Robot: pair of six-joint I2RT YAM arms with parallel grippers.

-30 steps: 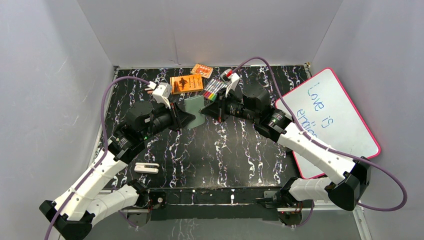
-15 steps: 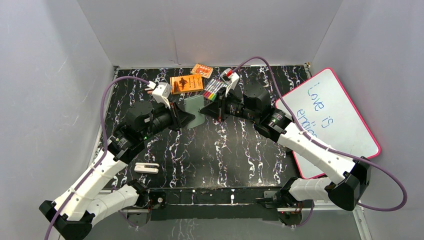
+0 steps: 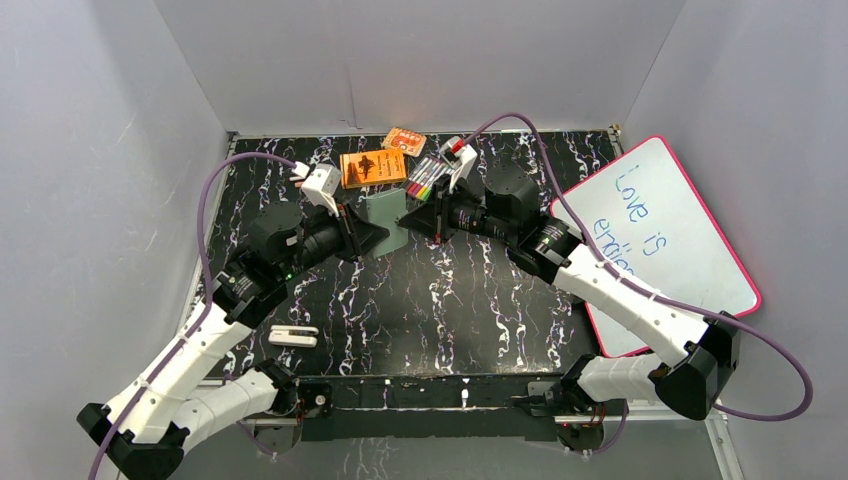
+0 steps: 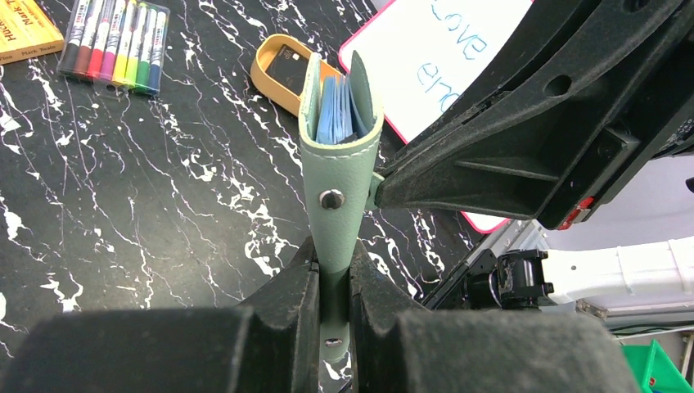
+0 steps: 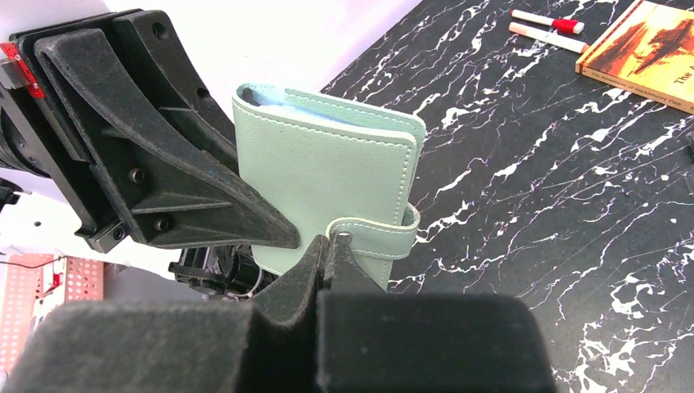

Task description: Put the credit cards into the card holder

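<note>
Ahead and to the left of the jaws of the left gripper [image 4: 334,274], a pack of coloured markers [image 4: 114,37] lies on the black marbled table [image 4: 123,180], with an orange book [image 4: 24,29] just beside it. A tan oval tray [image 4: 260,74] sits straight ahead, near a pink-edged whiteboard [image 4: 442,49] ahead to the right. A small orange box [image 3: 403,140] lies farther out, and a white object [image 3: 293,336] lies well behind the jaws.

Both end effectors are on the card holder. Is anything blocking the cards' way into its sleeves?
Yes. The card holder is closed: its snap tab wraps around the open edge, pinched by the right end effector, while the left end effector clamps one end. The blue sleeves show only at the top.
</note>
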